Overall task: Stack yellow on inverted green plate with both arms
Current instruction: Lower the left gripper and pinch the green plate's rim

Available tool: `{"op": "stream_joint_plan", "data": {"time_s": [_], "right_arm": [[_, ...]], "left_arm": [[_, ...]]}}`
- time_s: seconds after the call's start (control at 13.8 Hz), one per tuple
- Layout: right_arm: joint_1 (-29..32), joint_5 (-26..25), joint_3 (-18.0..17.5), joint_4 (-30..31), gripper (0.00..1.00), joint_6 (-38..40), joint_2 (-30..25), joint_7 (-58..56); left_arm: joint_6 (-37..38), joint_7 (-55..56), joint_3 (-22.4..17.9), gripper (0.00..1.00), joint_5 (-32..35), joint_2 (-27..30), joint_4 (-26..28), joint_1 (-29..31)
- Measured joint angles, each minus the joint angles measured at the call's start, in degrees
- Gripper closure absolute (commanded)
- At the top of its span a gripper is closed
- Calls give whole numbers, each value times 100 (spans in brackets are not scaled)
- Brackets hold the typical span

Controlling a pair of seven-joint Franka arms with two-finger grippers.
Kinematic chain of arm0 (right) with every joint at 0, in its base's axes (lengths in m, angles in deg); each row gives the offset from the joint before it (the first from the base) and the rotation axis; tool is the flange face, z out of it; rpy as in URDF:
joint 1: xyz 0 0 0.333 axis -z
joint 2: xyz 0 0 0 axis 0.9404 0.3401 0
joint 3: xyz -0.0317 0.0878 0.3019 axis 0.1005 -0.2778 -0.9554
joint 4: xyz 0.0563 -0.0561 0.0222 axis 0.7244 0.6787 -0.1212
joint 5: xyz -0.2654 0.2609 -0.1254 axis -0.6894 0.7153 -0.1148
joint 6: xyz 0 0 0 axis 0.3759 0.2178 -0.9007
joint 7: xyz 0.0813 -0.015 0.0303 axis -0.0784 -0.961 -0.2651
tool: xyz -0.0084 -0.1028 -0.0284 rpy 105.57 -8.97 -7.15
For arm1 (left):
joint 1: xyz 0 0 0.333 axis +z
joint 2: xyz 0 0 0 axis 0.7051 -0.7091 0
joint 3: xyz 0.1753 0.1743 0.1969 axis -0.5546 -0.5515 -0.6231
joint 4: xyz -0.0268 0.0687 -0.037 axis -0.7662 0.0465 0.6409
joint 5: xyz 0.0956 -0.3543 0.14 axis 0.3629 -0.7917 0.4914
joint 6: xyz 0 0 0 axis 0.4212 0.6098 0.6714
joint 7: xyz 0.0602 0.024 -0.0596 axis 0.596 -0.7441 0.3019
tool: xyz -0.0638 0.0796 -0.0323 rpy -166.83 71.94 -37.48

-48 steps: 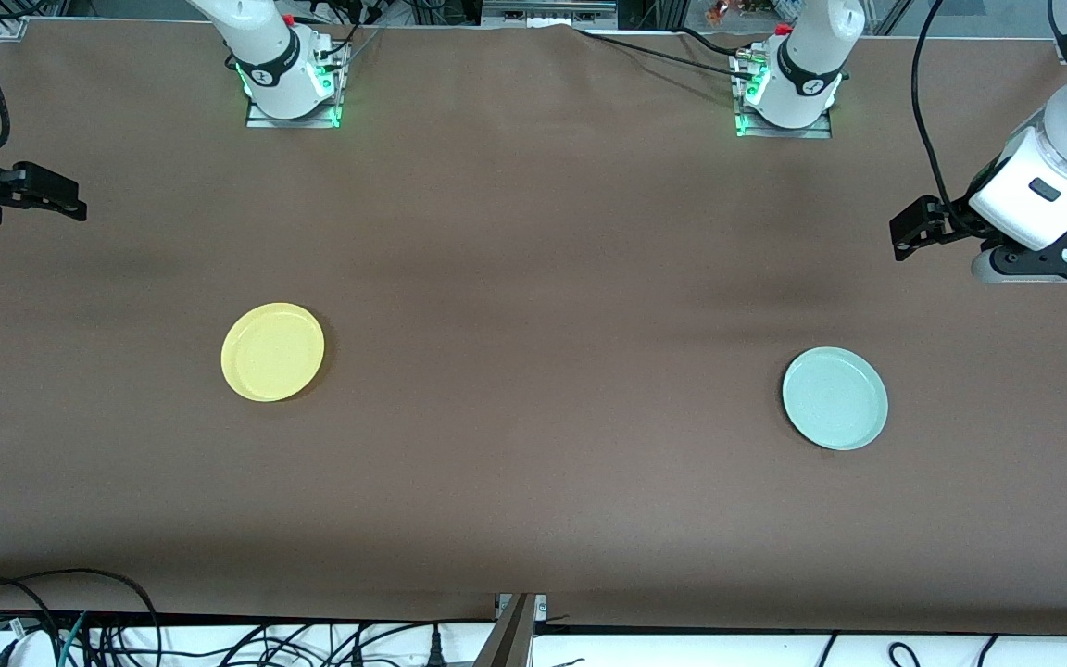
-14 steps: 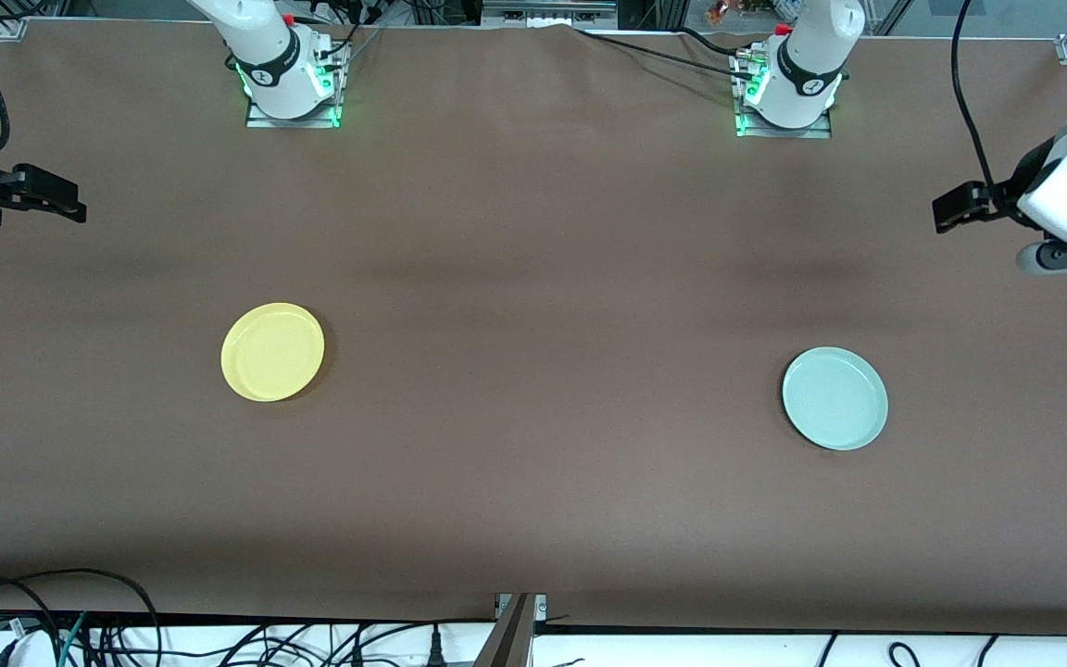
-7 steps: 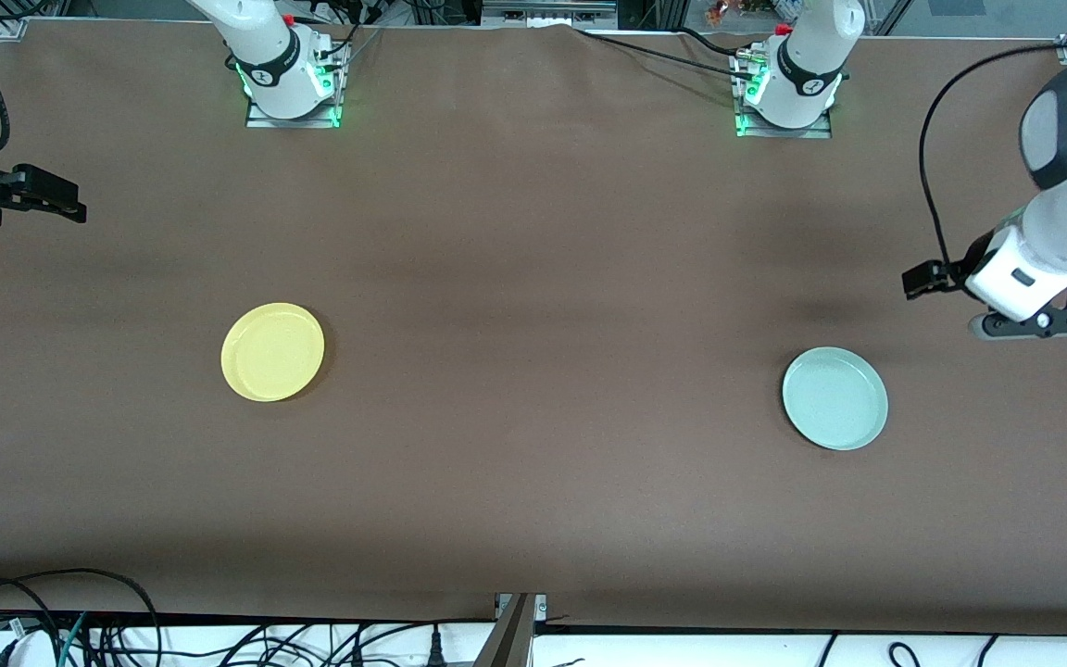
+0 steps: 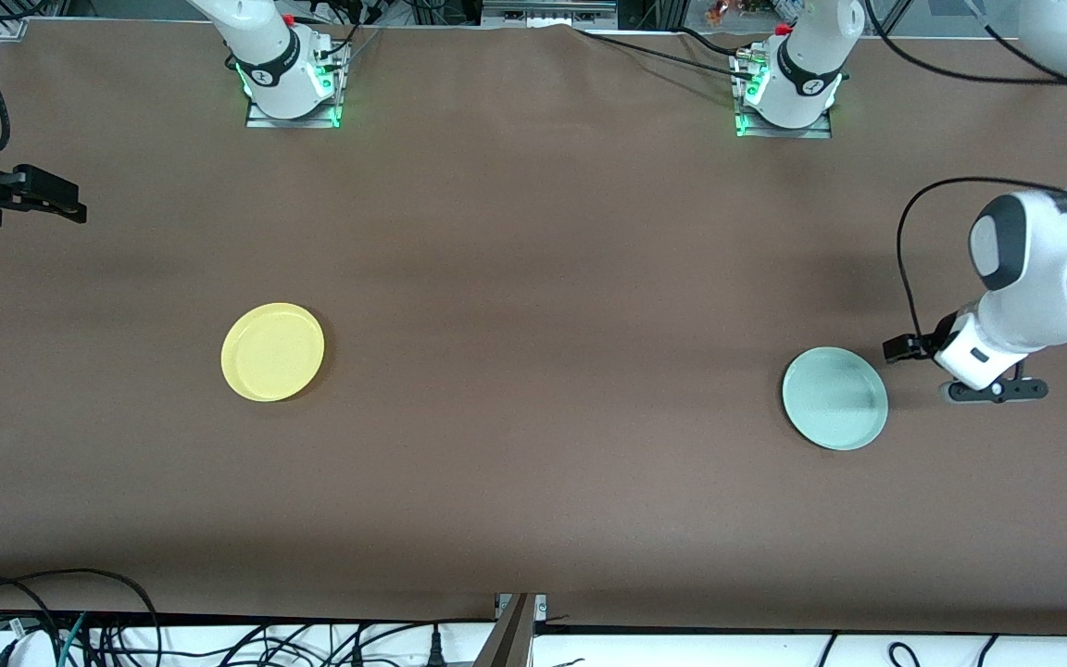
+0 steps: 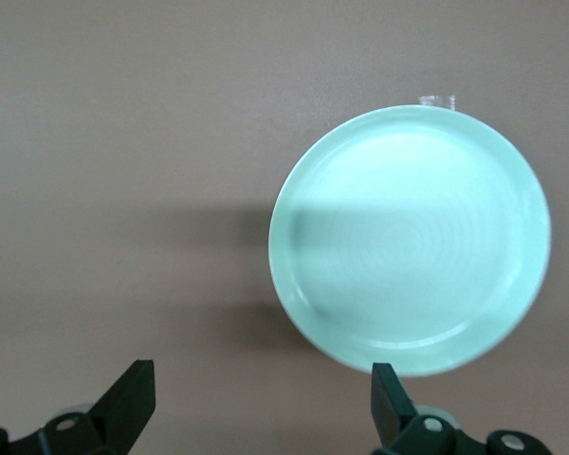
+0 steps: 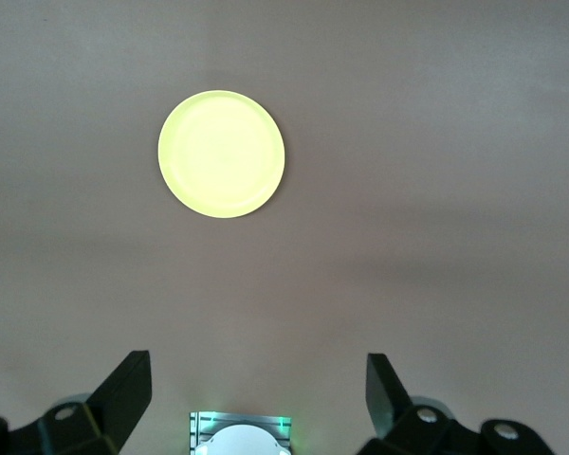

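The right gripper (image 4: 70,202) is up in the air over the right arm's end of the table (image 4: 533,278). Its two black fingers (image 6: 123,389) are spread wide apart and hold nothing. The right arm waits there. In the right wrist view the yellow plate (image 6: 221,154) shows well away from that gripper (image 6: 256,379), with bare brown table between them.

The yellow plate (image 4: 272,352) lies flat on the brown table, toward the right arm's end. Its rim points up, so you can see into it. Nothing is on it and nothing touches it. It is nearer to the front camera than the right arm's base (image 4: 291,79), which glows with small green lights.

The green plate (image 4: 834,398) lies flat too, toward the left arm's end of the table and well apart from the yellow one. It is a little nearer to the front camera than the yellow plate. Its rim also points up, so it is not turned over. A dark shadow falls across part of it (image 5: 410,237).

The left gripper (image 4: 904,349) hangs over the table just beside the green plate, on the side toward the left arm's end. Its fingers (image 5: 133,393) are wide open and hold nothing. In the left wrist view the gripper (image 5: 261,389) looks down at the plate, and one fingertip shows right at the plate's rim.

Black cables (image 4: 80,630) lie along the table's near edge.
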Motion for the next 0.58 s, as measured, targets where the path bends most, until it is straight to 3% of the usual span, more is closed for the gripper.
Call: {"op": "stream_joint_plan", "data": {"time_s": [0.36, 0.58], "right_arm": [[3, 0, 1, -1, 0, -2, 1, 0], [3, 0, 1, -2, 0, -2, 1, 0]], "left_arm": [[-411, 1, 3, 0, -27, -485, -164, 46], [-431, 1, 3, 6, -28, -660, -220, 64]]}}
